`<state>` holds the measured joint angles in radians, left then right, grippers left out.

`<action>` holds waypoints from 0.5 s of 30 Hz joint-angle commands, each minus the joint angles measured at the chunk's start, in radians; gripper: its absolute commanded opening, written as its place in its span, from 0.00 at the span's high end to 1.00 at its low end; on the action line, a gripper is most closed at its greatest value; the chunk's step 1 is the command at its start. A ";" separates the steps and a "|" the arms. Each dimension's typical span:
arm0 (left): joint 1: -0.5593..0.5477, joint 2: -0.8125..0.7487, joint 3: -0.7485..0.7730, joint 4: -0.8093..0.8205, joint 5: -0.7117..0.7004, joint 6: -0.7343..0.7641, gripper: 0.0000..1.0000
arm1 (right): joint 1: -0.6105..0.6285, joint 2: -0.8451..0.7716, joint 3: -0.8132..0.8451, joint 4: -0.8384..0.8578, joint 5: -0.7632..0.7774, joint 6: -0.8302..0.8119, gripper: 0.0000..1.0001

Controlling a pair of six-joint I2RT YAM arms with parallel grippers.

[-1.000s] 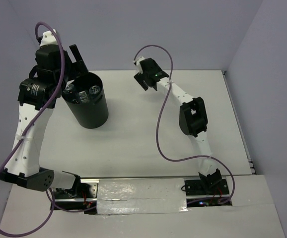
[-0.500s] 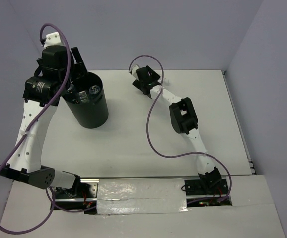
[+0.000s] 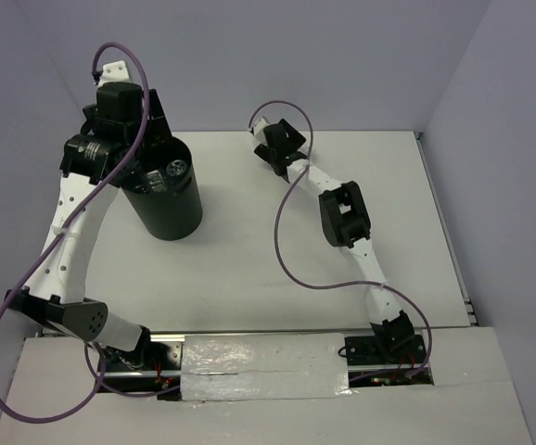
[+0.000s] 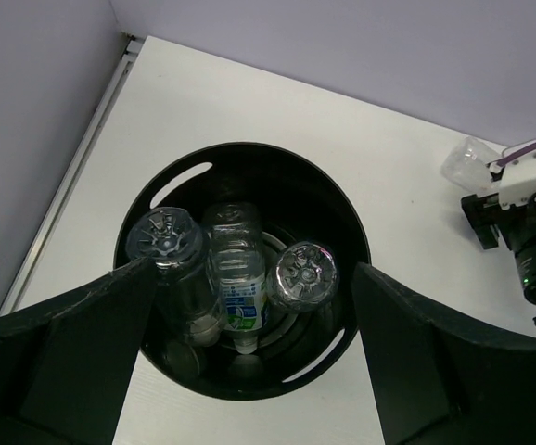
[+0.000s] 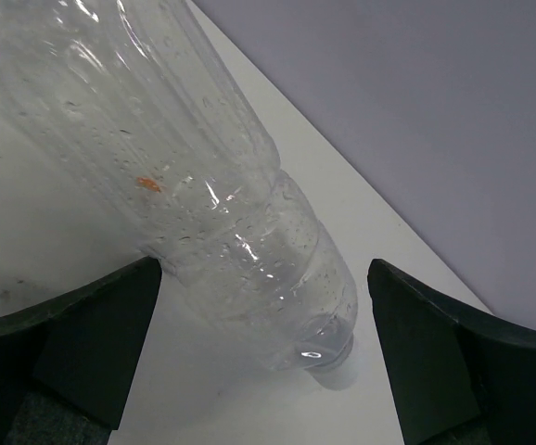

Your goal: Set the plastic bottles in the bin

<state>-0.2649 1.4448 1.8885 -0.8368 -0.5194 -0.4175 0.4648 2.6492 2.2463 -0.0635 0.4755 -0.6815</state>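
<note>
I am swinging my wide-open, empty right pincer (image 5: 263,348) in around the clear crinkly plastic bottle (image 5: 222,213), seemingly the last outside the black cylindrical bin (image 4: 249,151).

The loose bottle (image 5: 222,213) runs off the top-left edge of the right wrist view, so its base is out of sight but its pale cap end can be seen. The right tool (image 5: 261,271) is cut by the bottom edge. From above, that bottle cannot be made out at the wrist of the right arm (image 3: 347,218). The left arm (image 3: 64,232) covers the far-left rim of the bin (image 3: 171,218) (its contents are too small to count there). In the left wrist view, the left tool (image 4: 251,271) masks both sides of the bin, but the lower ends of two of the bottles in the bin (image 4: 236,287) can be seen.
</note>
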 commanded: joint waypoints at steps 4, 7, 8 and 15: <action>0.004 0.049 0.023 0.038 -0.013 0.016 0.01 | -0.025 0.018 0.012 0.005 -0.109 -0.026 0.00; 0.004 0.054 0.026 0.038 -0.013 0.010 0.01 | -0.028 0.011 0.003 0.005 -0.123 -0.023 0.03; 0.004 0.054 0.026 0.039 -0.010 0.008 0.01 | -0.028 0.003 -0.010 0.008 -0.120 -0.023 0.11; 0.004 0.045 0.031 0.048 -0.019 0.020 0.01 | -0.017 -0.028 -0.031 -0.001 -0.069 0.040 0.36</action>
<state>-0.2649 1.5059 1.8885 -0.8345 -0.5201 -0.4175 0.4332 2.6614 2.2429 -0.0509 0.3973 -0.6830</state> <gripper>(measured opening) 0.993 0.688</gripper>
